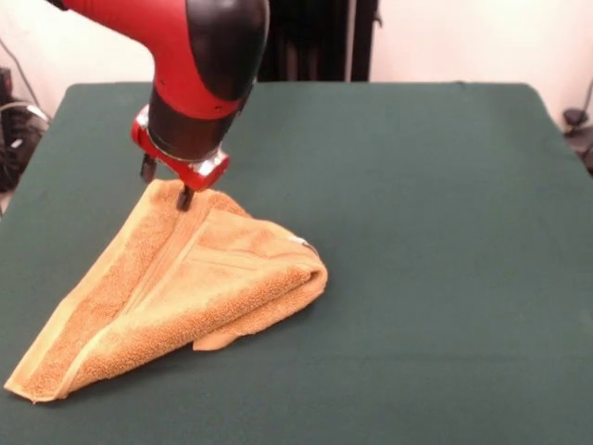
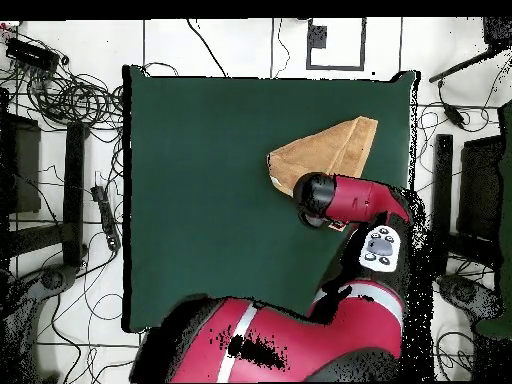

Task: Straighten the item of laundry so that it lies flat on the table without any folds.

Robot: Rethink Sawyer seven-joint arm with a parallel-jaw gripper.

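Note:
The golden-orange towel [image 1: 199, 287] is folded over itself into a rough triangle on the left part of the green table [image 1: 435, 232]. Its far corner rises to a peak at my gripper [image 1: 167, 184], whose fingers are open at that corner. A paler woven band runs down from the peak. A small white tag [image 1: 303, 242] shows at the right fold. In the overhead view the towel [image 2: 335, 148] lies near the table's [image 2: 200, 180] right edge, and the arm's wrist [image 2: 318, 198] hides the gripper.
The red and black arm [image 1: 199, 56] comes down over the table's far left. The towel's near corner [image 1: 28, 387] lies close to the table's front left edge. Cables and stands [image 2: 60, 100] surround the table on the floor.

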